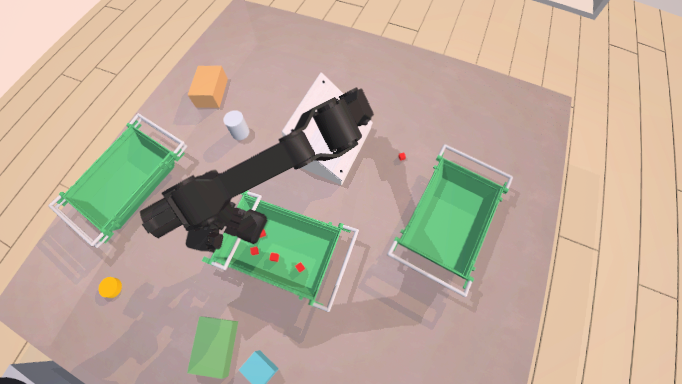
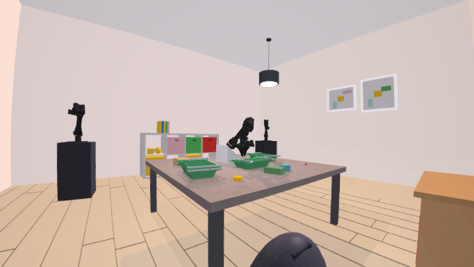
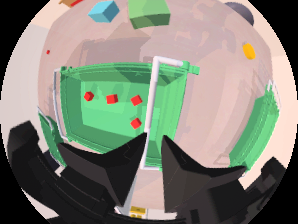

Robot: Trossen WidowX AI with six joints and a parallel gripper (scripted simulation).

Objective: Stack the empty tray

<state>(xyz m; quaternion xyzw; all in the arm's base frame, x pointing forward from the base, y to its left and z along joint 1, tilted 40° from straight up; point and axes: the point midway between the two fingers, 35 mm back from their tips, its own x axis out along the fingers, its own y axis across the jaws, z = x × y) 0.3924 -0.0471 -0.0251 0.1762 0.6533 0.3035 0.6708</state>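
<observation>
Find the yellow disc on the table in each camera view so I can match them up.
Top: yellow disc lower left, near the table edge.
Exterior: centre, in front of the trays.
Wrist: upper right.
Shared landmark: the green block nearby.
</observation>
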